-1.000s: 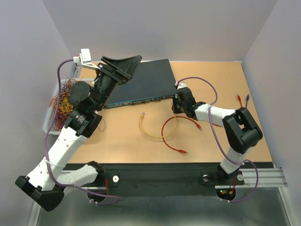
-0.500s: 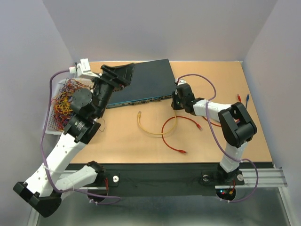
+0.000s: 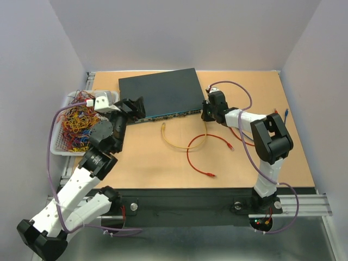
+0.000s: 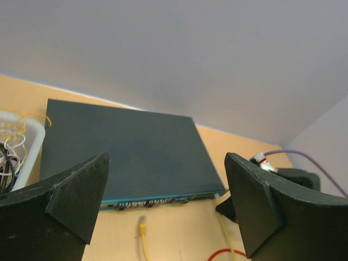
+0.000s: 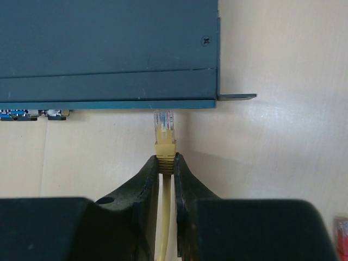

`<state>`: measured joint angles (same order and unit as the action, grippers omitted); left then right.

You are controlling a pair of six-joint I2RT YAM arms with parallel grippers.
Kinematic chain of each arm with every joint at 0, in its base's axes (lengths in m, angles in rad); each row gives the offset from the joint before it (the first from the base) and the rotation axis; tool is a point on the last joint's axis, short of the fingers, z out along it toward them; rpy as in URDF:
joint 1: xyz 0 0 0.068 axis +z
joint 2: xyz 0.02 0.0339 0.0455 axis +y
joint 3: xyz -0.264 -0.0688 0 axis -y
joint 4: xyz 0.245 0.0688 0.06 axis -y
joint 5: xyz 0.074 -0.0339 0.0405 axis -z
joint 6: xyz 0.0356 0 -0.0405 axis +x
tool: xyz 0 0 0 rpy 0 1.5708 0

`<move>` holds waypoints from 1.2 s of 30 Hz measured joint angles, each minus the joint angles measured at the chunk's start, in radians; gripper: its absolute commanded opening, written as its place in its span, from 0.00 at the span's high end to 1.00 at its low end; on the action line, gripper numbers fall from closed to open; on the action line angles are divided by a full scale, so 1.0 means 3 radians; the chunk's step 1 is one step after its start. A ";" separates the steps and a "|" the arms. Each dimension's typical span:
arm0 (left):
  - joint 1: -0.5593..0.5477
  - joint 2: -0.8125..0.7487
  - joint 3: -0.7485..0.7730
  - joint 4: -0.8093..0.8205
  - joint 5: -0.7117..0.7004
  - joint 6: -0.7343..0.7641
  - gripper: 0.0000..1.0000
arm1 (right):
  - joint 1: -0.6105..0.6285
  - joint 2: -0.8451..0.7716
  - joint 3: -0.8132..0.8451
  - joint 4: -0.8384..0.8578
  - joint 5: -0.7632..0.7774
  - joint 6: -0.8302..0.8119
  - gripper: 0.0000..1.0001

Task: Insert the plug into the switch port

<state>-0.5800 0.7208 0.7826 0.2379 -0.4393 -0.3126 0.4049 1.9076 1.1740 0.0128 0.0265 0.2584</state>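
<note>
Far left, 1 white wire basket (image 3: 61, 142) sits at the desk (image 3: 147, 166) edge, stuffed with a tangle of red, yellow and other thin wires, too many to count. Next, the left end effector (image 3: 130, 107) (image 4: 167, 157) hovers just beside the basket's right rim with both fingers (image 4: 76, 196) spread wide and nothing between them, pointing about level toward the back wall. 1 flat dark blue-grey metal switch box (image 3: 160, 92) (image 4: 125, 147) (image 5: 109, 43) lies flat at the back of the tan desk, centre-left, its row of small sockets along the thin near face. In front of it is 1 thin yellow cable (image 3: 179, 145), curved on the desk, with its free end (image 3: 163, 132) (image 4: 142, 224) lying loose near the port face. 1 red cable loop (image 3: 198, 157) overlaps the yellow one; more red near the right arm, can't tell if that is a separate cable. The right end effector (image 3: 208, 111) (image 5: 165, 160) is at the right end of the port face, fingers pressed together, pinching the yellow cable just behind its 1 clear plug (image 5: 164, 124). The plug is held level, pointing straight at the switch face, tip right at the lower edge near the corner bracket; can't tell whether it touches or has entered a socket. Far right, 2 small leads (image 3: 281, 113), one red-tipped and one blue-tipped, lie well apart from everything else.
</note>
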 measured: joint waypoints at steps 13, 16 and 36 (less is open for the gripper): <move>0.0004 0.0036 -0.0114 -0.0011 -0.0022 0.0092 0.01 | 0.0003 0.0062 0.0043 -0.0104 -0.0226 0.0010 0.99; 0.0005 0.0027 -0.0114 -0.0009 -0.0020 0.0092 0.01 | 0.0003 0.0079 0.0140 -0.0187 -0.0225 0.0010 0.99; 0.0005 -0.0178 -0.0123 -0.0009 -0.0039 0.0092 0.01 | 0.0006 0.0282 0.0642 -0.0744 0.0042 -0.0015 1.00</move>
<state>-0.5785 0.6674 0.7456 0.2352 -0.4511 -0.2852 0.4068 1.9923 1.3666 -0.2104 0.0391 0.2539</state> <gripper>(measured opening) 0.986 0.176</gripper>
